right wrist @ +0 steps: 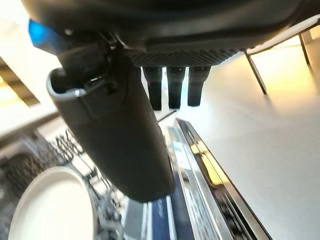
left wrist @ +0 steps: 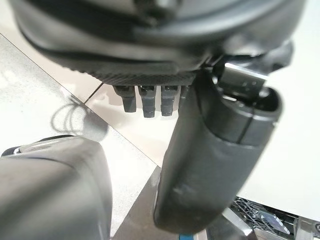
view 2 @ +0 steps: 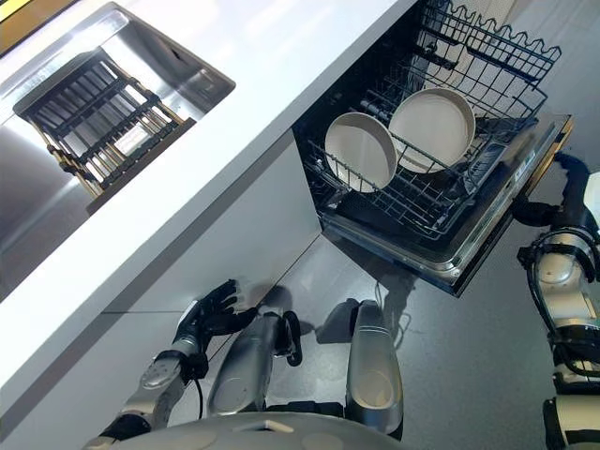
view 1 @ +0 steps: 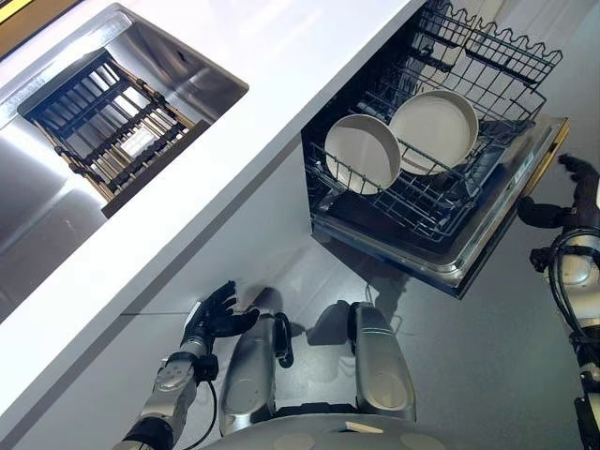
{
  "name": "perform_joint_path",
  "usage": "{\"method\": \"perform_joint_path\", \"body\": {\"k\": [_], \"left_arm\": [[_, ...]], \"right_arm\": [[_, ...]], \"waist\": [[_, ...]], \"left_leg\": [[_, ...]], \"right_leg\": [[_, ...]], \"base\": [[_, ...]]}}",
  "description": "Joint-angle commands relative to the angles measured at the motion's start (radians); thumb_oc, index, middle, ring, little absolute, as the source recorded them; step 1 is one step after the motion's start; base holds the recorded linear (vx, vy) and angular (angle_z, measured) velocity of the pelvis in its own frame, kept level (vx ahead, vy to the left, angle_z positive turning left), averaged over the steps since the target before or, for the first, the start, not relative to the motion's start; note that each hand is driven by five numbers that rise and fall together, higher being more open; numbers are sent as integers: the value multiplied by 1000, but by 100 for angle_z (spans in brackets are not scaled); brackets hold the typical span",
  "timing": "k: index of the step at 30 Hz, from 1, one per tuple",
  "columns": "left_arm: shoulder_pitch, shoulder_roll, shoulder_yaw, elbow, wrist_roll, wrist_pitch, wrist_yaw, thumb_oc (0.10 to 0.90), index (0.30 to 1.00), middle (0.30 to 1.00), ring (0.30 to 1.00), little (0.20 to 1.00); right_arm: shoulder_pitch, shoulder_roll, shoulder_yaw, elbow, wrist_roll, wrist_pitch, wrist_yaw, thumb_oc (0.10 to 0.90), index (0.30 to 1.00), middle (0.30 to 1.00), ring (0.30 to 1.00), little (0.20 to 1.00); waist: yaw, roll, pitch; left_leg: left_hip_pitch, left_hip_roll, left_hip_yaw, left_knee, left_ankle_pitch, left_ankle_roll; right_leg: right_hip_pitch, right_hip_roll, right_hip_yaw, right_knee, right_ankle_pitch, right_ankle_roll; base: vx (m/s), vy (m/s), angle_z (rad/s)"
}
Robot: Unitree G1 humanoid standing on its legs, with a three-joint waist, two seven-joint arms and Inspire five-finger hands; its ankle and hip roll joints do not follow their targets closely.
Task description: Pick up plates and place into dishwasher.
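A white table [view 1: 281, 56] holds a steel sink [view 1: 56, 187]. Below it, the open dishwasher [view 1: 487, 216] rack carries two white plates [view 1: 363, 153] standing on edge. Left hand [view 1: 214, 317] hangs relaxed, right hand [view 1: 577, 173] reaches out by the dishwasher door, both empty, fingers loose.

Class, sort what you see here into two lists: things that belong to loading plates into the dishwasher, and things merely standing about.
Belongs to the job:
two white plates standing in the rack
dishwasher lower rack
open dishwasher door
left hand, empty
right hand, by the door

Just standing about:
sink
dark drying rack in it
white countertop
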Motion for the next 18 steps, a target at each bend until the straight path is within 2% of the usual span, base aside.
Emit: {"method": "perform_joint_path", "body": {"k": [1,10,18], "left_arm": [[33,53,-3,-54,14,-69,12,800,900,900,900,900],[26,58,-26,-54,6,-70,13,800,900,900,900,900],[22,68,-30,-49,-8,-71,14,800,900,900,900,900]], "right_arm": [[-106,-84,13,32,-49,-38,-42,100,300,300,300,200],[-162,-125,75,125,-186,-11,-88,100,300,300,300,200],[-239,-154,142,193,-226,43,-73,100,300,300,300,200]], "waist": [[40,-45,-74],[49,-42,-75],[63,-38,-70]], "left_leg": [[-6,-54,-11,36,-56,82],[-13,-56,-9,53,-63,84],[-23,-61,-13,58,-61,86]], "right_leg": [[73,29,-68,-16,20,-69],[72,27,-69,-17,23,-67],[64,23,-73,-6,21,-68]], "base": [[0,0,0],[0,0,0],[0,0,0]]}}
